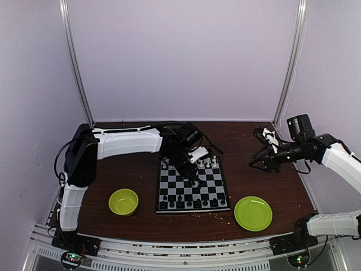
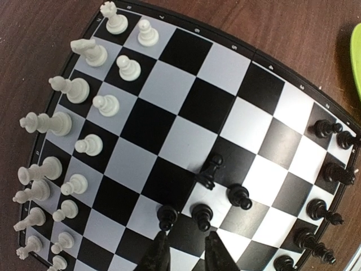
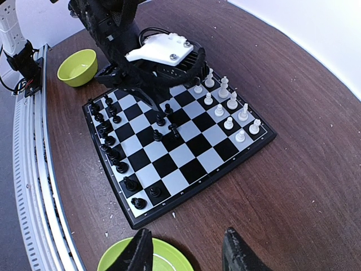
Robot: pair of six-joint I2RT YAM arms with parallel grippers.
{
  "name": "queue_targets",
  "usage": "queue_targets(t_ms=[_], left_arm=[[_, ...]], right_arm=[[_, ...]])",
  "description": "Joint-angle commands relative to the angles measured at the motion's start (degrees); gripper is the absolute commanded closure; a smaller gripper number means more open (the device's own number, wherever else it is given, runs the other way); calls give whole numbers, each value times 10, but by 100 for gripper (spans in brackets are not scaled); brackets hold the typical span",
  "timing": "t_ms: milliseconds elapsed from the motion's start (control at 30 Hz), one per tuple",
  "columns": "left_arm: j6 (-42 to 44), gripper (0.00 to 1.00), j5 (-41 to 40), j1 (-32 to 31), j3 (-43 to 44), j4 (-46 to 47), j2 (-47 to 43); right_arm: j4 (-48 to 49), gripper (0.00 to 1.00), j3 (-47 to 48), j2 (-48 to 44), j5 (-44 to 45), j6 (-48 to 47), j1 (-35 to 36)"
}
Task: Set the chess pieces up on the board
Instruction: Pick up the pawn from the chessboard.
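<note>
Green plate, green bowl, board between them holding chess pieces

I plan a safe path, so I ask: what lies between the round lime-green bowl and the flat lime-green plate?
The near part of the black-and-white checked chessboard, carrying small black chess pieces; the top view shows it.

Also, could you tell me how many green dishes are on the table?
2: a green bowl left of the board, a green plate right of it; none looks hidden.
</note>
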Motion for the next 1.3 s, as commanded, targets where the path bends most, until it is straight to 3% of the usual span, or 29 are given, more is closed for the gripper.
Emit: queue_targets(t_ms=[0, 400, 1033, 1267], left_arm=[[-16, 80, -13, 7, 30, 25, 20], [-25, 85, -12, 14, 29, 27, 36], [-23, 86, 17, 18, 22, 20, 56], [-22, 92, 15, 18, 20, 16, 56]], right_arm=[[-5, 59, 8, 3, 5, -5, -4], [-5, 59, 10, 9, 7, -7, -4], [-8, 59, 11, 15, 6, -7, -4], [-9, 60, 11, 16, 7, -7, -4]])
